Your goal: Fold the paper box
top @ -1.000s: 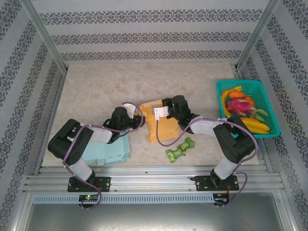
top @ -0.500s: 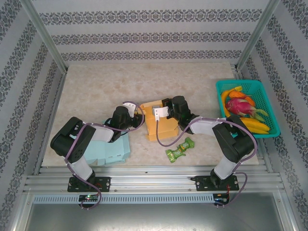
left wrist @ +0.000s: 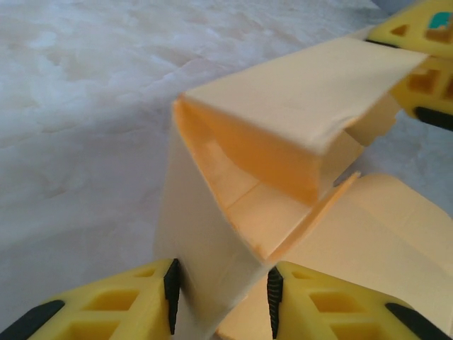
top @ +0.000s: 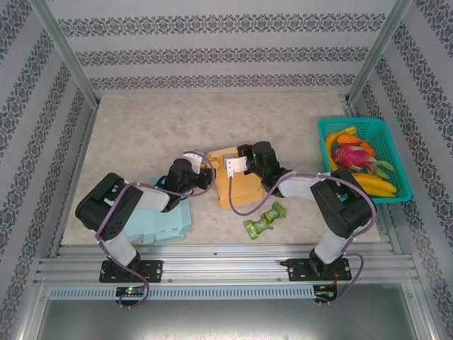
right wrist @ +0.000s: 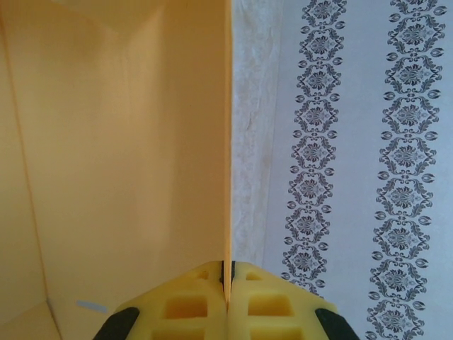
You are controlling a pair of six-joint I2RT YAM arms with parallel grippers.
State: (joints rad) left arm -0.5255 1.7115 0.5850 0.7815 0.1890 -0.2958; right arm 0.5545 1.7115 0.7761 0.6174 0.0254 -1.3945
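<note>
While my right jaws point(right wrist: 228, 273) are clenched flat on one thin, upright wall of the orange paper box point(top: 237, 185), my left jaws point(left wrist: 221, 301) sit partway closed around a doubled flap at the box's left corner. Both pads point(left wrist: 172, 287) are still open around the paper, so I judge this not yet a grasp.

I read the right grip as an anchor. It holds that wall standing and stops the light box sliding, so the left side can work the flap. The left jaws surround the flap low down, near its crease, which is probably where it will bend most cleanly.

Seen from above, my two arms meet over the far-left part of the box, one from each side. The box rests near the middle of the pale tabletop point(top: 141, 127). It is only half formed, with some walls raised and a panel lying flat toward me, so I judge the fold to be midway.

A pale blue flattened box point(top: 166, 221) lies under my left arm, near the front edge. A green wrapped packet point(top: 263, 219) sits near the orange box on its near-right side, apart from it. A teal basket point(top: 354, 121) of fruit stands at the right edge, well apart from the work.
</note>
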